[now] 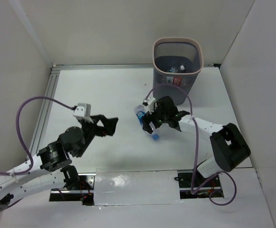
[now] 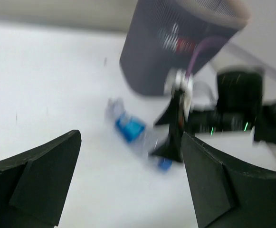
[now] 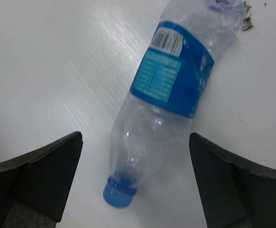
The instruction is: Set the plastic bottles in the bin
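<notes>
A clear crinkled plastic bottle (image 1: pixel 144 119) with a blue label and blue cap lies on the white table, cap toward the near side. My right gripper (image 1: pixel 157 126) is open and hovers over it. In the right wrist view the bottle (image 3: pixel 171 95) lies between the spread fingers (image 3: pixel 42 175), with its neck and cap in the gap. The bin (image 1: pixel 164 78) stands behind it at the back, with bottles (image 1: pixel 178 69) inside. My left gripper (image 1: pixel 113 127) is open and empty, left of the bottle. Its blurred wrist view shows the bottle (image 2: pixel 130 128), the bin (image 2: pixel 147 57) and the right gripper (image 2: pixel 176 128).
White walls enclose the table on the left, right and back. A metal rail (image 1: pixel 45 107) runs along the left edge. The right arm's purple cable (image 1: pixel 191 118) loops between the bin and the arm.
</notes>
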{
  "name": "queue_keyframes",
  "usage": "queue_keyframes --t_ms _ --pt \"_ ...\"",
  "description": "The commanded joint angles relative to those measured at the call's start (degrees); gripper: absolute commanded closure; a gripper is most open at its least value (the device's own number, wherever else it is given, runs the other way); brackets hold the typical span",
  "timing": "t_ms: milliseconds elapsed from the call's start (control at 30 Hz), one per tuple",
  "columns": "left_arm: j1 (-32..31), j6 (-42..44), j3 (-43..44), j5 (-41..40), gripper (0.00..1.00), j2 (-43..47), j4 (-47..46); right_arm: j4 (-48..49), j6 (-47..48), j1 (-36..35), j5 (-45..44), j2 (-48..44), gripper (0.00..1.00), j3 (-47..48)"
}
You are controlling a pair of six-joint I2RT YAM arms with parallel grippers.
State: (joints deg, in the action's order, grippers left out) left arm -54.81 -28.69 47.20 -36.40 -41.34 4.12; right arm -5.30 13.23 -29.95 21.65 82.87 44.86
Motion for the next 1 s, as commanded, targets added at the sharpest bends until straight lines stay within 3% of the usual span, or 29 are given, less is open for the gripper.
queue_keyframes --t_ms 0,167,267,433,500,600,700,767,967 --pt "-6.62 -16.44 -8.60 -9.64 0.01 7.32 15.45 7.93 -6.55 -3.17 -11.70 4.13 0.00 4.62" --pt "-7.95 -22.64 -10.46 -8.34 0.01 8.21 22.86 7.94 -6.55 -5.11 -15.31 11.78 0.00 8.48" --pt "-7.95 -23.43 -10.46 -8.33 0.01 6.72 24.26 7.32 -6.55 -5.11 -17.60 15.38 0.06 9.19" --pt "-7.95 -23.43 -10.46 -8.33 0.01 6.62 24.27 6.71 -4.01 -5.64 -14.20 14.78 0.30 8.66" --pt "-7.95 -23.95 -12.21 -8.33 0.01 7.41 24.27 4.52 -1.74 -5.64 -11.64 13.46 0.46 9.36" --pt "-7.95 -24.49 -13.62 -7.11 0.01 9.17 23.65 -1.80 1.87 -5.64 0.02 9.60 0.56 13.75" --pt "-7.95 -25.01 -15.73 -6.40 0.01 9.70 21.29 -12.07 11.77 -5.64 15.84 5.73 0.59 23.05" --pt "-7.95 -24.49 -16.43 -5.61 0.01 9.70 19.71 -15.17 11.81 -5.64 22.44 4.50 0.64 32.16" --pt "-7.95 -20.28 -16.97 -3.94 0.01 6.19 14.17 -9.48 0.84 -0.39 18.62 3.97 0.64 49.25"
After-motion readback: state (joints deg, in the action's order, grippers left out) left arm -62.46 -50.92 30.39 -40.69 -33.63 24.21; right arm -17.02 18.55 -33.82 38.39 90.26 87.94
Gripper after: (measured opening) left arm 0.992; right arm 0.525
